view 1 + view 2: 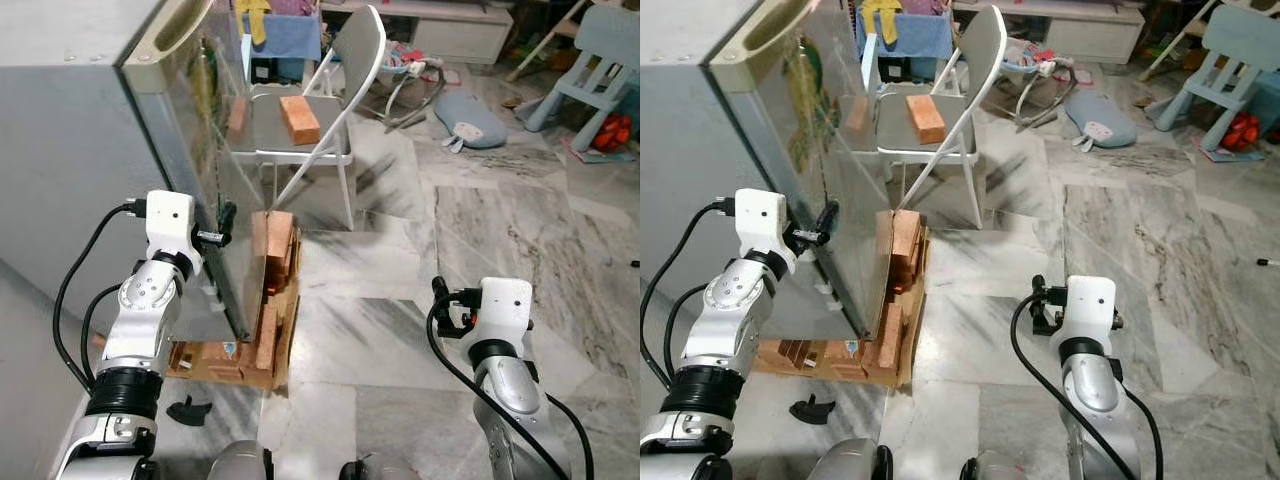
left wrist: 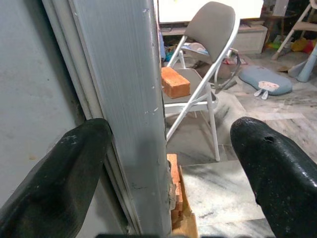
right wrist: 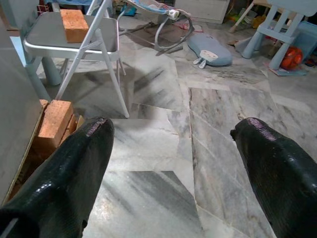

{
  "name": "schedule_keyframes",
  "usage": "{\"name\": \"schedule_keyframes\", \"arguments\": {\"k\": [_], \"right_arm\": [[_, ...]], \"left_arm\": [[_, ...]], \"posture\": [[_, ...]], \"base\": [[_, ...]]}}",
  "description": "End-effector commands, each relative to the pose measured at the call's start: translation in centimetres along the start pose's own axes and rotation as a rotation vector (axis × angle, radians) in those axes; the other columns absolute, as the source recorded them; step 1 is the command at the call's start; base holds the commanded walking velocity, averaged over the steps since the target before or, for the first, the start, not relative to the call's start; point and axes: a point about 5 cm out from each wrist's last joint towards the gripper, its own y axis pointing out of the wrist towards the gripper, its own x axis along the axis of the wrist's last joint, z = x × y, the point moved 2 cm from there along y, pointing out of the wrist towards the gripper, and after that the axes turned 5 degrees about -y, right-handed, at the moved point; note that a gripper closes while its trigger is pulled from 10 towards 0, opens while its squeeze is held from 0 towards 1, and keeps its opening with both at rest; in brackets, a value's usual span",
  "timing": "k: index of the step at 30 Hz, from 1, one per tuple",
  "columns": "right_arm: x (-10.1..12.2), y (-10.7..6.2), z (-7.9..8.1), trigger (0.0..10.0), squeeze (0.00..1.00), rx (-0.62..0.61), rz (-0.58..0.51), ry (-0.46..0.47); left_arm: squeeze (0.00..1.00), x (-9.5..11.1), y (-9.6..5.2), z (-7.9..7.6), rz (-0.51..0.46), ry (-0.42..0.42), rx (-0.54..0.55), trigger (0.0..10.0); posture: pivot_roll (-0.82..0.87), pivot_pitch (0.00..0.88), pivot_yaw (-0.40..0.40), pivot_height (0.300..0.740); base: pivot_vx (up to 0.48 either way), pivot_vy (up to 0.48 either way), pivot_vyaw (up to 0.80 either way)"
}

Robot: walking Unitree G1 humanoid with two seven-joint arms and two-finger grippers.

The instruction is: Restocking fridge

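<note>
Grey metal of the fridge (image 1: 70,150) takes the left side of the left eye view; its shiny door (image 1: 210,190) stands closed. The left gripper (image 1: 222,228) is at the door's outer edge. A brick (image 1: 300,119) lies on the seat of a folding chair (image 1: 330,100) behind the fridge, and more bricks (image 1: 272,262) are stacked on a wooden pallet (image 1: 225,362) at the fridge's front corner. The right gripper (image 1: 437,300) hangs over the marble floor (image 1: 480,220), holding nothing.

From the left wrist, both black fingers (image 2: 59,168) are spread, one at each side of the door edge (image 2: 131,114), not pressing it.

From the right wrist, the fingers (image 3: 74,163) stand wide apart over the floor.
</note>
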Motion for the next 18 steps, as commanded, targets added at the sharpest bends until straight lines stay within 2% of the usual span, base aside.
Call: {"name": "schedule_keyframes", "arguments": {"k": [1,6,10,13,14,15,16,17,18], "right_arm": [[0.3,0.1,-0.1,10.0,0.0,-0.006,-0.007,0.002],[0.5,0.4,0.1,10.0,0.0,-0.005,-0.011,0.005],[0.6,0.4,0.2,10.0,0.0,-0.004,-0.013,0.007],[0.5,0.4,0.3,10.0,0.0,0.0,-0.011,0.008],[0.6,0.4,0.3,10.0,0.0,0.001,-0.011,0.009],[0.6,0.4,0.4,10.0,0.0,0.004,-0.012,0.013],[0.7,0.3,0.4,10.0,0.0,0.007,-0.013,0.015],[0.7,0.3,0.4,10.0,0.0,0.007,-0.013,0.015],[0.7,0.2,0.4,10.0,0.0,0.008,-0.014,0.015]], "left_arm": [[0.0,0.3,0.3,-0.2,-0.01,0.001,-0.008,10.0],[0.0,0.2,1.1,0.3,0.005,0.011,0.058,10.0],[0.0,0.2,1.5,0.3,0.012,0.001,0.056,10.0],[0.0,0.6,2.5,-1.7,0.016,0.001,-0.053,10.0],[0.0,0.8,2.5,-3.5,0.013,0.012,-0.161,10.0],[0.0,1.0,2.3,-6.4,0.007,0.015,-0.338,10.0],[0.0,1.3,1.4,-9.5,0.004,-0.02,-0.516,10.0],[0.0,1.3,1.4,-9.5,0.004,-0.02,-0.516,10.0],[0.0,1.4,0.9,-10.6,0.007,-0.024,-0.577,10.0]], "posture": [[0.07,0.018,-0.02,0.74],[0.07,0.015,-0.025,0.74],[0.07,0.016,-0.026,0.74],[0.07,0.015,-0.028,0.74],[0.07,0.015,-0.028,0.74],[0.07,0.014,-0.029,0.74],[0.07,0.013,-0.03,0.74],[0.07,0.013,-0.03,0.74],[0.07,0.012,-0.031,0.74]], "base": [[0.0,0.0,0.0],[0.0,0.0,0.0],[0.0,0.0,0.0],[0.0,0.0,0.0],[0.0,0.0,0.0],[0.0,0.0,0.0],[0.0,0.0,0.0],[0.0,0.0,0.0],[0.0,0.0,0.0]]}}
